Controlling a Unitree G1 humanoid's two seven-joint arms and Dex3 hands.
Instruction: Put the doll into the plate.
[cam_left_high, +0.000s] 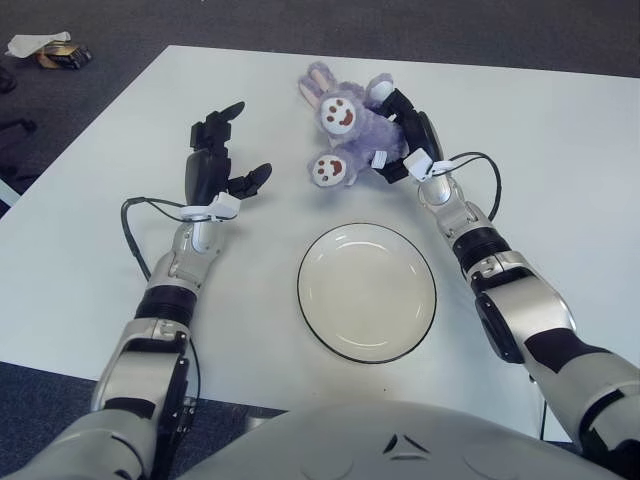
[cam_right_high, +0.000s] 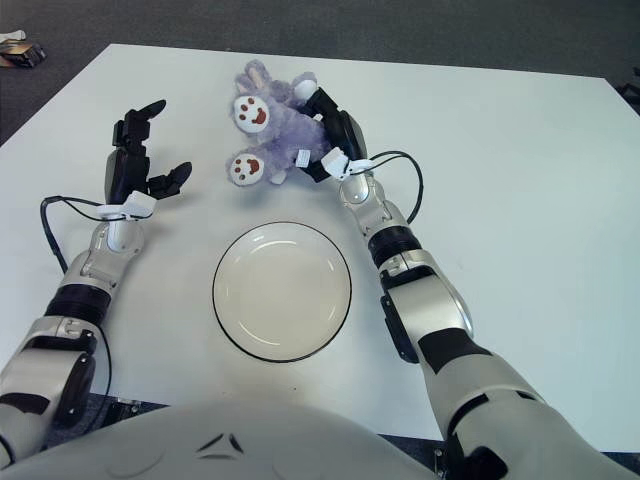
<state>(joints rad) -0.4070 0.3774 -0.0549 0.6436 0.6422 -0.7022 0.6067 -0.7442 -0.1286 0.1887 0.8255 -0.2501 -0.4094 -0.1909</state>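
Observation:
A purple plush bunny doll (cam_left_high: 345, 125) with white paws lies on the white table (cam_left_high: 560, 150), beyond the plate. My right hand (cam_left_high: 405, 135) is closed around the doll's right side, its fingers wrapped on the body. The cream plate (cam_left_high: 366, 291) with a dark rim sits empty at the table's front middle, just below the doll. My left hand (cam_left_high: 215, 160) shows to the left of the doll, fingers spread, holding nothing. In the right eye view the doll (cam_right_high: 270, 130) and my right hand (cam_right_high: 330, 135) show the same grasp.
The table's far edge meets dark carpet (cam_left_high: 450, 25). A small object with white paper (cam_left_high: 50, 50) lies on the floor at the far left. Cables loop beside both forearms.

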